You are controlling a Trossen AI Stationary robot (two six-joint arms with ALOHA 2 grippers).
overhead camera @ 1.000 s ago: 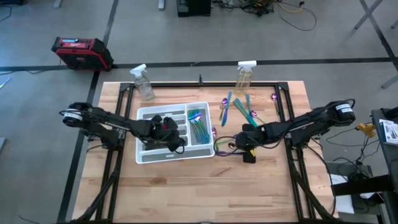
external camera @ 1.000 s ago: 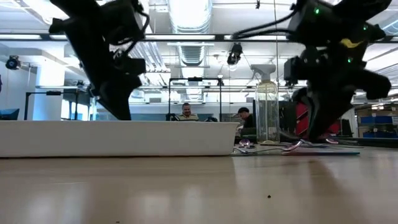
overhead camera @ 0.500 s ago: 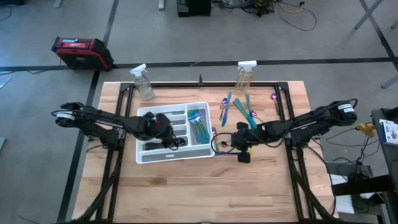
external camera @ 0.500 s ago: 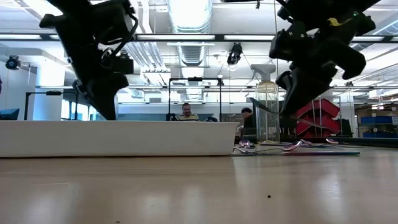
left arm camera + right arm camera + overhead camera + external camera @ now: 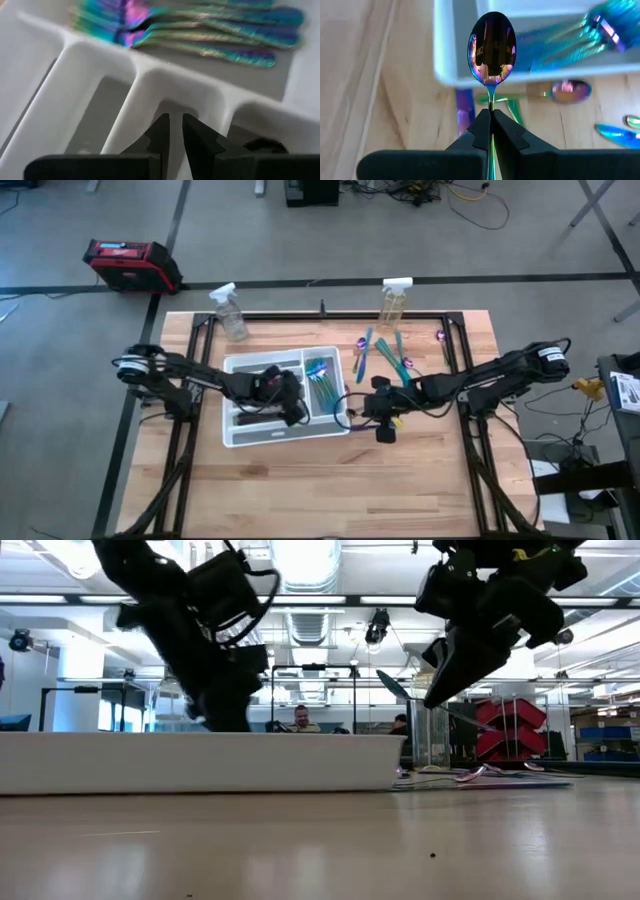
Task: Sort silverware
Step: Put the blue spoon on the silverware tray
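A white divided tray (image 5: 236,434) sits left of the table's middle, with several iridescent teal and purple silverware pieces (image 5: 320,380) lying in its right compartment (image 5: 210,35). More silverware (image 5: 385,352) lies loose on the wood at the far right. My right gripper (image 5: 363,408) hangs just right of the tray, shut on an iridescent spoon (image 5: 492,47). My left gripper (image 5: 176,131) is down inside the tray, shut, its tips at a divider wall (image 5: 150,80) between two compartments. My left gripper has its shut fingertips low at a divider wall of the tray (image 5: 131,107); I cannot tell whether they touch it. My right gripper pinches the spoon's slim handle (image 5: 491,102) just behind the bowl between its two fingers. The fingers slant down from the table's right and cross the handle. The spoon is lifted clear, its bowl (image 5: 393,685) sticking out toward the tray.
Two clear spray bottles (image 5: 230,312) (image 5: 394,302) stand at the far edge. A purple spoon (image 5: 567,91) and other pieces lie on the wood by the tray's right wall. Bare wood fills the near half of the table.
My right gripper has risen from the table and gone toward the tray, carrying the spoon clear of the wood. My left gripper has gone down and toward the table's right inside the tray. The tray's right end has slid a little to the right.
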